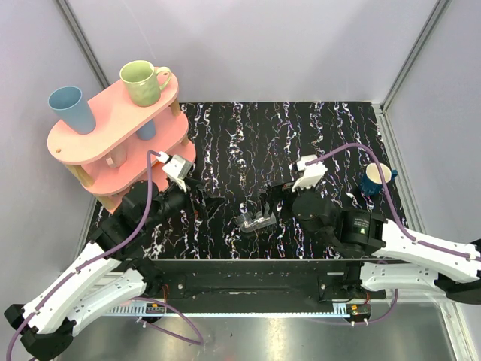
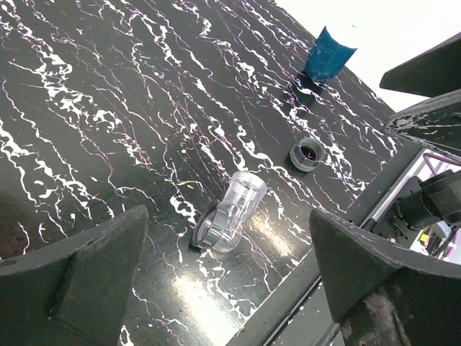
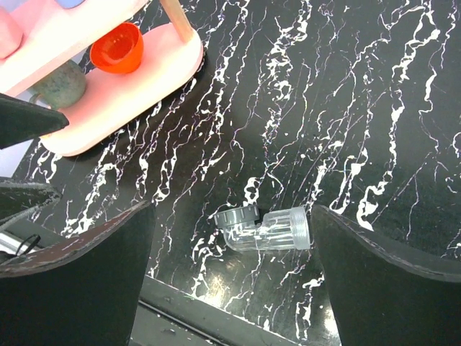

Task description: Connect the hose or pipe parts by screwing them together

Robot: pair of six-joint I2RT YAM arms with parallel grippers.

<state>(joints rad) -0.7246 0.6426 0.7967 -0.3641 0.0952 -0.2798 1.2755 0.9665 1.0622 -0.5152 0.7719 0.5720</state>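
The left gripper (image 2: 227, 274) and right gripper (image 3: 232, 274) are seen wide apart, nothing held. The clear fitting (image 2: 234, 213) lies between them, the grey collar (image 2: 308, 153) near it; each should be gripped away from its thread.

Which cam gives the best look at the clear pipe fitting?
Right wrist: the clear fitting lies side-on and whole, grey collar and transparent body both distinct. Left wrist shows it whole too but foreshortened, collar end nearest the lens. Top external shows only a small pale shape.

black marbled table (image 1: 301, 128), pale lilac walls (image 1: 248, 45)
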